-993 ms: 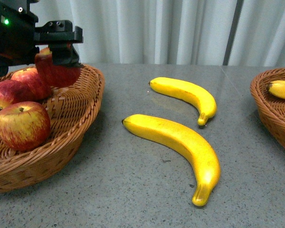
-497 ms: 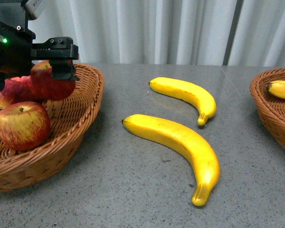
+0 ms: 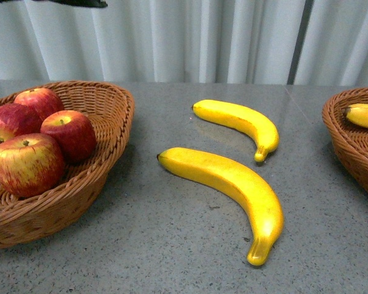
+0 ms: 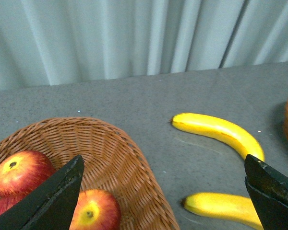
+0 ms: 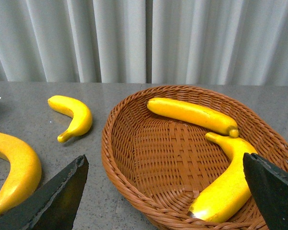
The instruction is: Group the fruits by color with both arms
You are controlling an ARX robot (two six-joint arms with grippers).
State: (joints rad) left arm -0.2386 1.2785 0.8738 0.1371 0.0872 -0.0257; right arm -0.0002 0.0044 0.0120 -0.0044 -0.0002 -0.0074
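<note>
Four apples are sitting in the left basket, below my left gripper, whose jaws are standing wide apart, gripping nothing. Two bananas are lying on the table between the baskets. I'm holding my right gripper, equally spread, over the right basket, where two more bananas are lying.

The grey table bears left basket, right basket, near banana, far banana.
</note>
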